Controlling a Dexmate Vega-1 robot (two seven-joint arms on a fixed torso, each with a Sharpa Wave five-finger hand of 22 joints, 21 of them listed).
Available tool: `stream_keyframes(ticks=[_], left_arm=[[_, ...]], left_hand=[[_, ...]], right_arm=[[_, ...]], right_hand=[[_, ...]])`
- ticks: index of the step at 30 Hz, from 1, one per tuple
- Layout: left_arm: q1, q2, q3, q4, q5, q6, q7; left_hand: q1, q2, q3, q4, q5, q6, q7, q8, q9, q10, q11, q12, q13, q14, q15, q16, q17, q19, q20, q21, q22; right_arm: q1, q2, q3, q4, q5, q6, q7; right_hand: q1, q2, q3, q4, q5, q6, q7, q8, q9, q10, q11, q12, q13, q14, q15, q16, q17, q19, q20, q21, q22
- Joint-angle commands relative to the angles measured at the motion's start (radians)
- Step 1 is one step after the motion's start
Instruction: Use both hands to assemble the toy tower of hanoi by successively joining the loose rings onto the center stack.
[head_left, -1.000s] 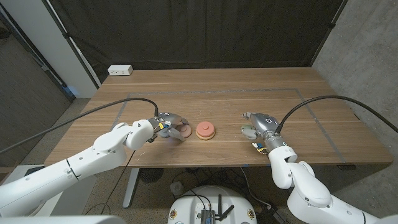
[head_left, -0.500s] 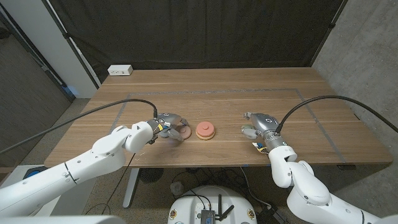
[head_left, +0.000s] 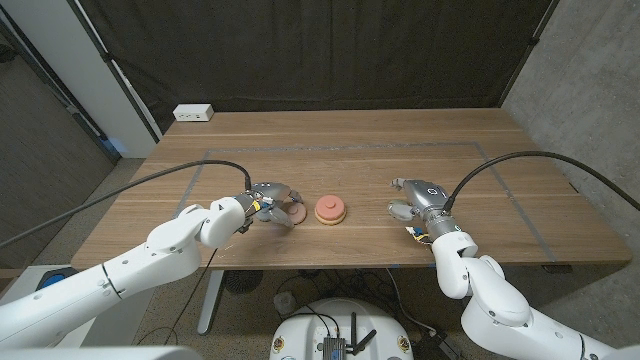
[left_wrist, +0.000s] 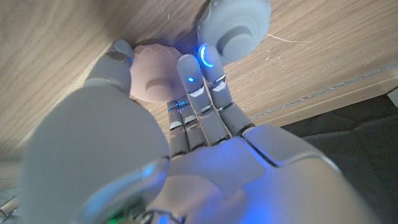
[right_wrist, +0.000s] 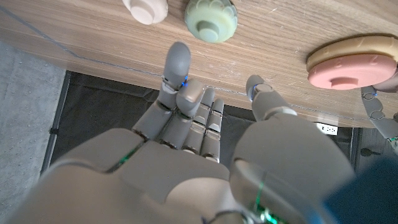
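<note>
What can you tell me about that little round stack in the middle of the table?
The stack sits near the table's front middle, between the two hands. It looks like painted wood: a tan ring at the bottom, a salmon-pink ring on it, and a small raised knob in the pink one's middle, plain in the right wrist view. It stands level on the wood. Neither hand touches it; the left hand is the nearer one.

At mid-table, the center stack (head_left: 331, 209) sits between the robot's two hands. Just left of it lies a loose ring (head_left: 297, 212), under the fingers of the left hand (head_left: 271, 201). Well to the right stands the right hand (head_left: 412, 204). A power strip (head_left: 193, 113) lies at the table's (head_left: 350, 150) far left corner.
</note>
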Motion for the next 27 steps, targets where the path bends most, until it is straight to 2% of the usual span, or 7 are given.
stream_keyframes(ticks=[1, 27], left_arm=[[0.004, 0.016, -0.019, -0.023, -0.019, 0.013, 0.013], [-0.013, 0.083, -0.072, -0.104, -0.056, 0.031, -0.051]], left_hand=[[0.03, 0.023, 0.005, 0.003, 0.003, 0.005, 0.003, 0.005, 0.0, 0.047, -0.04, 0.002, 0.005, 0.011, -0.077, 0.008, 0.001, 0.011, -0.142, 0.009, 0.003], [0.036, 0.018, -0.002, 0.008, 0.003, 0.008, 0.001, 0.004, 0.003, 0.052, -0.043, -0.005, 0.021, 0.013, -0.077, 0.008, -0.002, 0.013, -0.141, 0.01, 0.004]], right_arm=[[0.007, -0.005, -0.01, -0.006, 0.0, 0.001, 0.0], [-0.003, -0.002, -0.011, -0.018, -0.01, -0.016, -0.003]], right_hand=[[0.001, 0.006, 0.0, 0.004, 0.007, 0.012, -0.002, 0.002, 0.005, 0.007, 0.004, 0.0, 0.003, -0.001, -0.082, 0.0, 0.001, 0.002, -0.074, 0.008, 0.002], [-0.007, 0.013, -0.001, 0.002, 0.01, 0.019, 0.0, 0.0, 0.005, 0.015, 0.006, -0.004, 0.005, 0.004, -0.082, 0.002, 0.002, 0.002, -0.074, 0.01, 0.002]])
